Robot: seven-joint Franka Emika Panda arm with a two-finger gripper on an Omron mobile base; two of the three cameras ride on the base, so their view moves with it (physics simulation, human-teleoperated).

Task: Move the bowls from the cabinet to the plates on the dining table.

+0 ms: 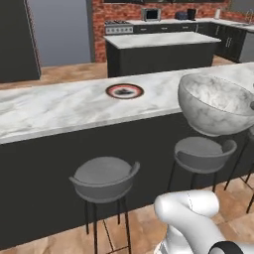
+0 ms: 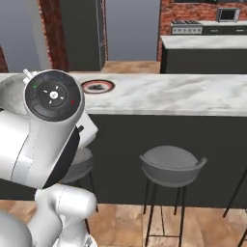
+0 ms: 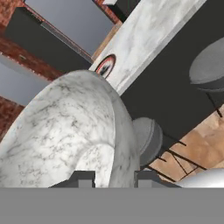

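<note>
Left base view: the white-grey marbled bowl (image 1: 217,101) hangs in the air at the near edge of the marble-topped dining table (image 1: 59,106), above the grey stools (image 1: 104,178). In the hand view the tool (image 3: 114,178) is clamped on the bowl's rim, one finger inside and one outside. A round dish with a dark centre and red-rimmed border (image 1: 124,91) lies on the table, off to the bowl's left and farther in; whether it is one of the plates is hard to tell.
</note>
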